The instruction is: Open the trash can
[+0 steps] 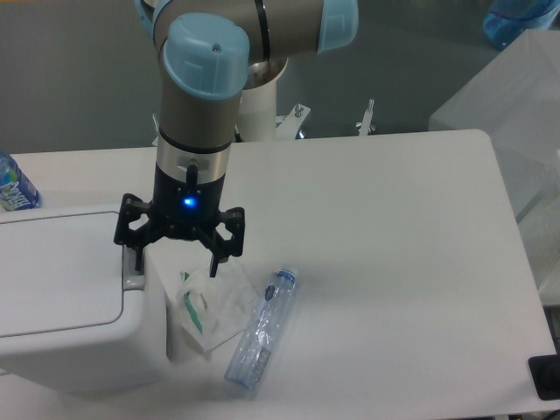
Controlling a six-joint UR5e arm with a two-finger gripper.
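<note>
The trash can (70, 315) is a large white boxy bin at the front left, with its flat lid (52, 271) down. A small grey push tab (131, 282) sits at the lid's right edge. My gripper (175, 262) hangs over the bin's right edge with its fingers spread open. Its left finger (136, 258) is right above the tab; I cannot tell if it touches. Its right finger (215, 262) hangs past the bin's side, over the clear bag. It holds nothing.
A clear plastic bag with green print (206, 306) lies against the bin's right side. A clear plastic bottle (262, 328) lies next to it. Another bottle with a blue label (13, 185) stands at the far left edge. Translucent sheeting (516, 96) stands at the right.
</note>
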